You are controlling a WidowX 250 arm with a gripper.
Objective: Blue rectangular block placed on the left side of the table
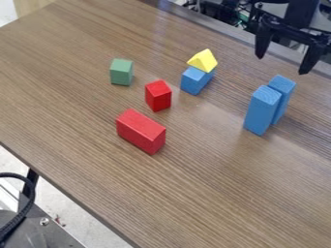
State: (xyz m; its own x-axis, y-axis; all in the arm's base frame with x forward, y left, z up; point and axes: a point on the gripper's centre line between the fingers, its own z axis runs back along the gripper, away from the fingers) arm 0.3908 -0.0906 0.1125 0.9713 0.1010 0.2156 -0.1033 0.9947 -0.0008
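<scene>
My gripper (282, 64) is released, its two fingers wide apart with nothing between them. Below it, on the camera's side, two tall blue rectangular blocks stand upright, close together: the nearer block (260, 110) and the farther block (285, 88). I judge that the step in hand is the approach, before the grasp. Which one is wanted, I cannot tell. The next move asks me to align above one, descend and close without pushing its neighbour, then carry it to the table's (58, 97) left side.
</scene>
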